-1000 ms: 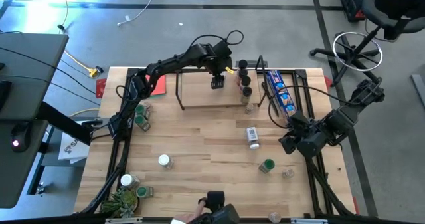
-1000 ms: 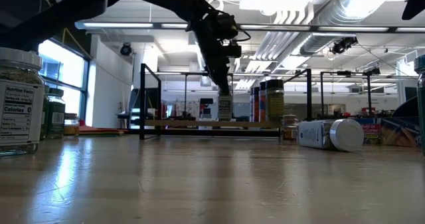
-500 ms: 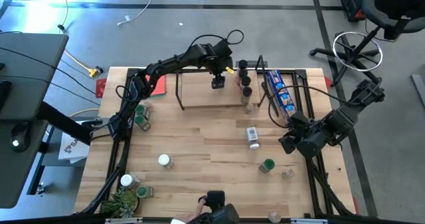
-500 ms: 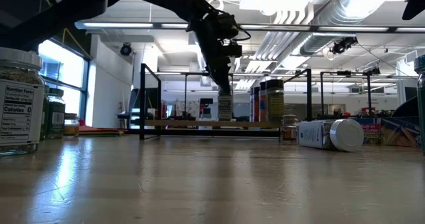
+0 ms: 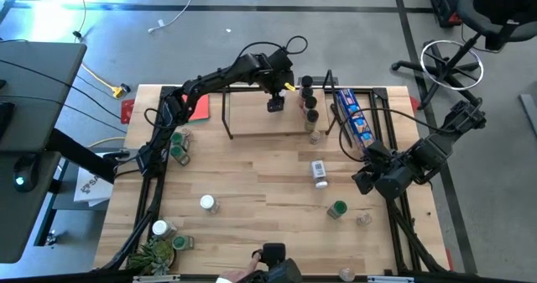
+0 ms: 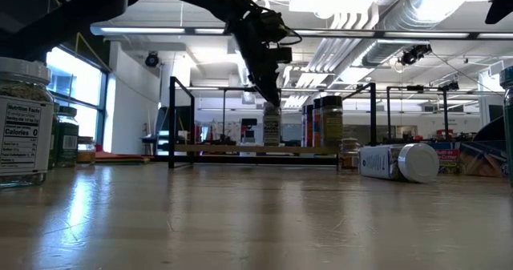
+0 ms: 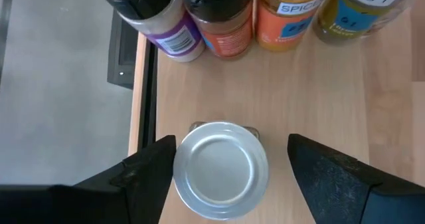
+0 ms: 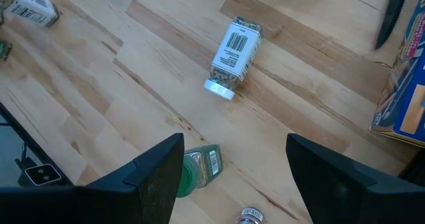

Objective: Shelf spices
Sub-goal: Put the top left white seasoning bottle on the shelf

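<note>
**Left gripper spread over a jar on the shelf; right arm waits**

High view: the left gripper [image 5: 275, 105] is at upper centre of the frame, over the shelf [image 5: 252, 119], a light-wood board with black wire ends. A row of dark-lidded jars [image 5: 310, 103] stands at the shelf's right end. The right gripper [image 5: 366, 182] hangs at right of centre, above the table [image 5: 252, 182]. A white-lidded jar [image 5: 319, 173] lies on its side near centre; a green-lidded jar [image 5: 336, 209] sits lower right. More jars stand at left and lower left, and a blue packet [image 5: 356, 119] lies upper right.

Low view: the left gripper [image 6: 271, 102] points down just above a silver-lidded jar [image 6: 272, 129] standing on the shelf [image 6: 240, 148]. Taller jars [image 6: 329, 122] stand to its right. The toppled jar [image 6: 397, 162] lies at right.

Left wrist view: the fingers [image 7: 149, 177] stand apart on either side of the silver-lidded jar [image 7: 219, 171], with a gap visible only at the right side. Four jars [image 7: 229, 18] line the top edge.

Right wrist view: the fingers [image 8: 159, 177] are spread wide and hold nothing. Beyond them lie the white-lidded jar [image 8: 234, 50] and the green-lidded jar [image 8: 196, 167].
</note>
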`<action>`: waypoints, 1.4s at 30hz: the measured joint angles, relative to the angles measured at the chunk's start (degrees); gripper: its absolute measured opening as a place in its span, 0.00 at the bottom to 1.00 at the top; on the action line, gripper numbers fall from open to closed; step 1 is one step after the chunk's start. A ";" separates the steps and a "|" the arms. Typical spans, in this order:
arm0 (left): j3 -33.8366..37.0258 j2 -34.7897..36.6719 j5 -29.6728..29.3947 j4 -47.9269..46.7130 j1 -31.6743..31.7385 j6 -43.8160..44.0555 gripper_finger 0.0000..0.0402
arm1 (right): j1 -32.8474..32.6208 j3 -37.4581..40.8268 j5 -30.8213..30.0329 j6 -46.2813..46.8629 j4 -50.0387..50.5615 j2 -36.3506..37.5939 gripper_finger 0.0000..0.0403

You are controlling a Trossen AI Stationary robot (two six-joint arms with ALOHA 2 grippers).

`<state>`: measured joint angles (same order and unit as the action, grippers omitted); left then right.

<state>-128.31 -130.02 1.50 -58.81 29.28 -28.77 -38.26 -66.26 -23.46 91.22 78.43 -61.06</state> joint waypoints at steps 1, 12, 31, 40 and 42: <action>-0.02 0.00 0.11 0.01 0.00 0.02 0.71 | 0.00 0.00 0.00 0.00 0.00 0.00 0.64; -0.11 0.00 2.00 -0.07 0.22 1.66 0.72 | 0.00 0.00 -0.02 -0.02 0.00 0.00 0.64; -0.19 1.50 3.17 0.08 0.72 0.73 0.78 | 0.00 0.00 -0.04 -0.11 0.05 0.00 0.64; -0.19 2.55 3.56 0.02 0.68 0.65 0.78 | 0.00 0.00 -1.35 -0.17 0.22 -0.02 0.64; -0.22 2.90 3.62 -0.30 0.68 0.65 0.78 | 0.00 0.00 -1.36 -0.17 0.37 -0.02 0.64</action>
<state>-128.53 -127.11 5.13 -59.11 29.95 -28.12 -38.26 -66.26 -24.83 91.05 78.80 -61.08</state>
